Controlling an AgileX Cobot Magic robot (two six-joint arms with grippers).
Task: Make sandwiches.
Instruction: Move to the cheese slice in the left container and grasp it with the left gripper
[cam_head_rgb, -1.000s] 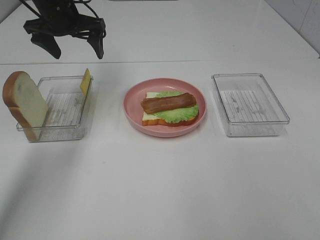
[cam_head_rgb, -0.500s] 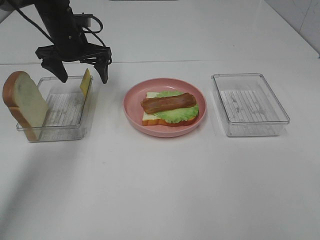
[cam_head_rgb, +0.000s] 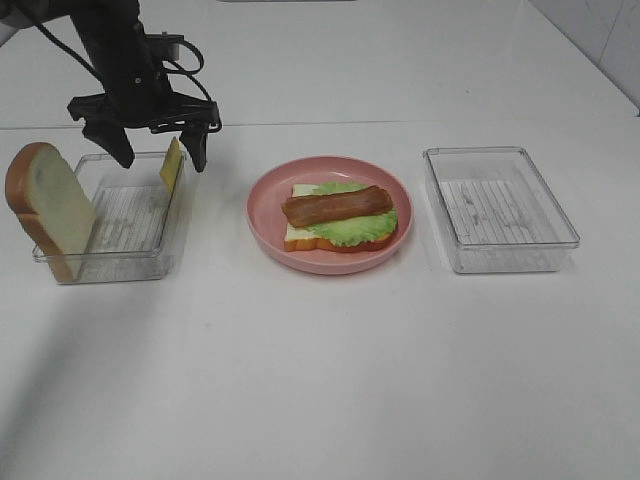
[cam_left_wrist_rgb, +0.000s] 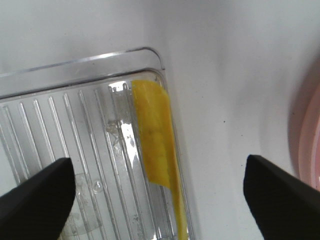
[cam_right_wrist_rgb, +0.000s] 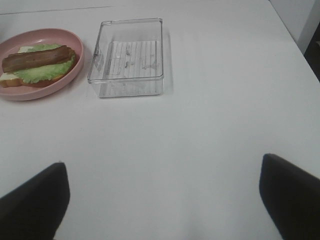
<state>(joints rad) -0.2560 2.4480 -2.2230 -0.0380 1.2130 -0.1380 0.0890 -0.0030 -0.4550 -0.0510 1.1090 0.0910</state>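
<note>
High view: the left tool hovers, spread and empty, over the cheese slice leaning on the wall of the tray nearest the pink plate; left wrist: slice between its fingers; right wrist: right tool gaping empty, well apart from that plate.

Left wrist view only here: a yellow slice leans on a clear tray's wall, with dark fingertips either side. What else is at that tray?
Observer: A bread slice stands on edge at the tray's opposite end. I cannot tell whether it is inside or outside the wall.
Operator: What is on the pink plate?
Observer: A bread base, lettuce, then a bacon strip on top. The cheese slice is not on it yet.
Operator: And the right gripper?
Observer: Open, holding nothing.
</note>
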